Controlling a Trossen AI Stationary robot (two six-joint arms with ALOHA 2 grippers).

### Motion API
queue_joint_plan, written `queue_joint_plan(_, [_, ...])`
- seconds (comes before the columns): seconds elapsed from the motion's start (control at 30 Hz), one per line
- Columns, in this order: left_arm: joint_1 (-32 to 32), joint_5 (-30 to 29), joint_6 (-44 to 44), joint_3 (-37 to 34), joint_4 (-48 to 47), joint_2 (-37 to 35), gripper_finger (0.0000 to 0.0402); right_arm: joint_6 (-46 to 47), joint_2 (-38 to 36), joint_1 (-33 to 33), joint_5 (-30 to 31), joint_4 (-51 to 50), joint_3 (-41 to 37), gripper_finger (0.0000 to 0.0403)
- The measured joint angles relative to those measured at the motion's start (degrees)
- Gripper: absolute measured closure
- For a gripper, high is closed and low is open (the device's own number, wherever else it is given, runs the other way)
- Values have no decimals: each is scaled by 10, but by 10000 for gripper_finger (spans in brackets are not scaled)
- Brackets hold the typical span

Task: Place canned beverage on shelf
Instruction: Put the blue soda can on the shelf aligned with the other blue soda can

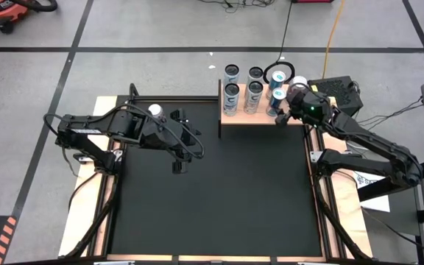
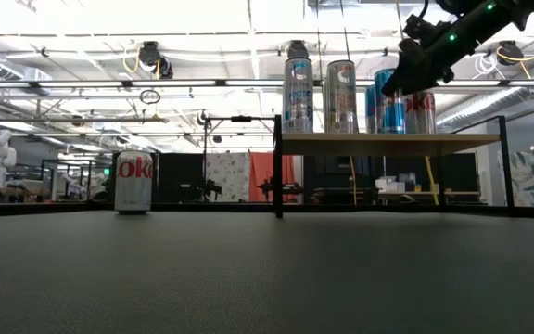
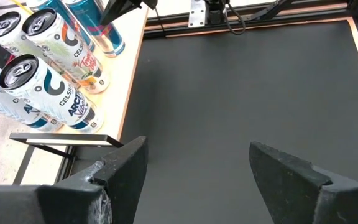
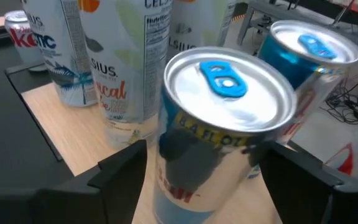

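Observation:
The shelf [image 1: 247,118] is a light-wood platform on black legs at the mat's far edge; several tall cans stand on it. A short silver-and-blue can [image 4: 219,124] with a blue tab stands upright on the shelf's right end. My right gripper [image 4: 204,168] is open and reaches in level, with one finger on each side of this can and a narrow gap showing. A Diet Coke can [image 2: 133,182] stands on the mat to the shelf's left. My left gripper [image 3: 197,168] hangs open over the mat's left part [image 1: 193,143], holding nothing.
Tall white cans [image 4: 114,68] and a second blue can [image 4: 303,56] crowd close around the flanked can. The black mat [image 1: 219,199] spreads in front of the shelf. Cables and a black box [image 1: 337,92] lie behind the right arm.

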Motion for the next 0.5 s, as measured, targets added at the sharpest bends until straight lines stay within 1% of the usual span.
queue_joint_plan(0.27, [0, 0, 0, 0, 0, 0, 119, -12, -22, 0, 2, -2, 0, 117])
queue_joint_plan(0.5, [0, -1, 0, 0, 0, 0, 119, -11, -59, 0, -1, -21, 0, 117])
